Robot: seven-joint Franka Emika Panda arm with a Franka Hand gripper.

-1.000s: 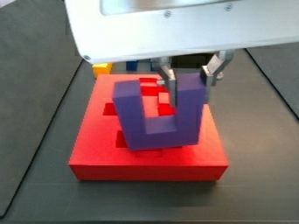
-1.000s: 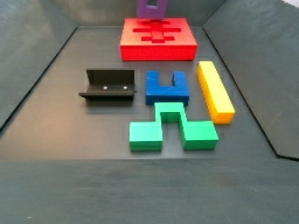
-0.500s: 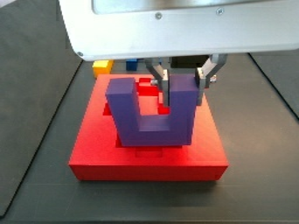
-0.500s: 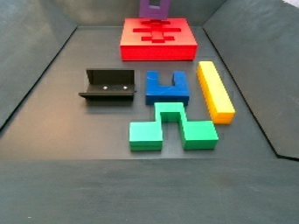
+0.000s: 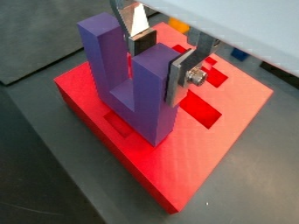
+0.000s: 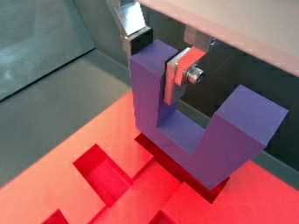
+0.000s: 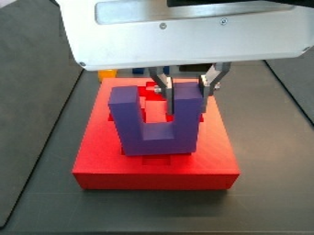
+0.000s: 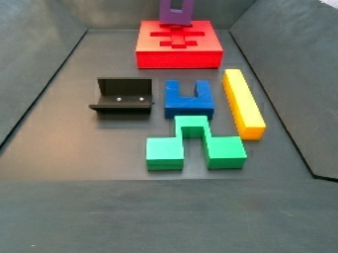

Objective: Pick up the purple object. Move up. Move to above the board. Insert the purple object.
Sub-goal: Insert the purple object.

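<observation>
Taking the board (image 8: 180, 56) as the landmark, the big red slab at the far end of the dark floor in a side view; nearer than it and off toward its left edge stands the fixture (image 8: 122, 98), the dark L-shaped bracket, well apart from the slab; just beside that, in line with the board's middle, sits a blue U-shaped block (image 8: 191, 98); nearer again lies a green block (image 8: 193, 143), touching the blue one; along the right runs a yellow bar (image 8: 242, 102), close beside the blue block and clear of the slab. Now the action: the purple object (image 7: 154, 121) stands upright on the board (image 7: 153, 168), prongs up, its base bar down at the darker cut-outs; whether it is fully seated I cannot tell; the gripper (image 7: 185, 91) hangs right over the slab, jaws drawn in narrow and clamped on the right-hand prong; in a wrist view the silver fingers (image 5: 184, 73) press that prong of the purple object (image 5: 132, 79) from both sides; in both wrist views the gripper (image 6: 156, 45) grips the prong near its top.
</observation>
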